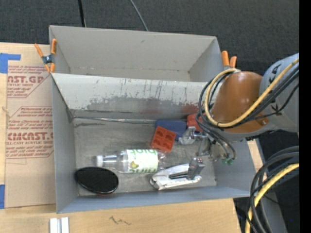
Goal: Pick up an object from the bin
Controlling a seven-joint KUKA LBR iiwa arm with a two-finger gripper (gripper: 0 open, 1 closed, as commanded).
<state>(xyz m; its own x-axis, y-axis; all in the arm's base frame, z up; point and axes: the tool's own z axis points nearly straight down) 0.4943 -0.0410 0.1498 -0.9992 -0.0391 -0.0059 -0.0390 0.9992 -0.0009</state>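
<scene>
— Near the lower right corner of the bin [121,93], we see the pincer [197,165] low over the right end of a silver stapler-like thing [172,176].
— Is it lifted?
— No, it lies flat beside a clear bottle [131,160]. We cannot tell whether the pincer is spread or pressed together. We judge gripping and lifting remain.

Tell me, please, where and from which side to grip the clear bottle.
I would grip the clear bottle across its labelled middle, coming straight down from above. It lies on its side, long axis left to right, so the round body offers two free flanks; the black disc crowds its cap end.
</scene>
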